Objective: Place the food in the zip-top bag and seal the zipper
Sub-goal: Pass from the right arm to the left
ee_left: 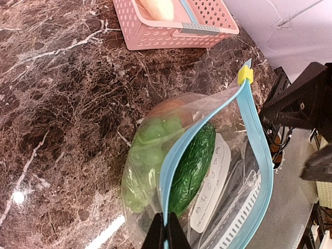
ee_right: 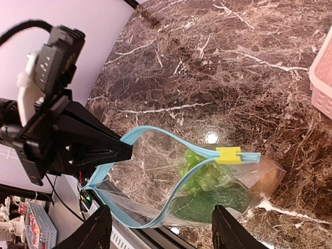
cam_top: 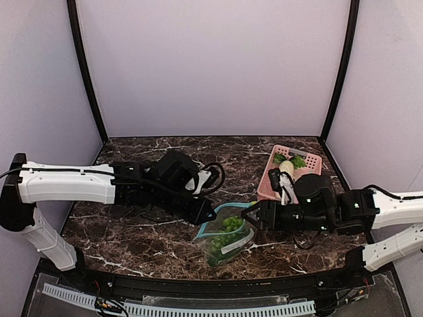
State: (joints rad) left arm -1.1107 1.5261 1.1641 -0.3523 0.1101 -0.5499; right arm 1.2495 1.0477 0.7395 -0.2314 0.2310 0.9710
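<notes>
**Food's in, mouth wide open, and only one corner is held**

The left pincer is clamped shut on the near end of the zipper, pinching the teal strip right at its corner. The right pincer is spread open and grips nothing, with the bag's lower lip running between its fingers.

The zip-top bag lies on the table between the two arms. The food is inside it, green grapes and a dark green bumpy vegetable piled up and the brown lump tucked into the far corner. The yellow slider sits at the far end of the strip, opposite the held corner, and the two lips bow well apart.

By my reckoning the filling is done and the sealing isn't.

Here's where it could go wrong:

- That pinch is thin. A tug on the slider could pull the strip straight out of the left pincer.
- With one corner anchored, the crinkly pouch may swivel or drag across the table instead of closing.
- The lips gape, so a slider pulled at an angle could jam or ride off one track.
- Tip the mouth downward and the green food nearest the opening could slide out.

The pink basket stands well apart, out of the way.
</notes>
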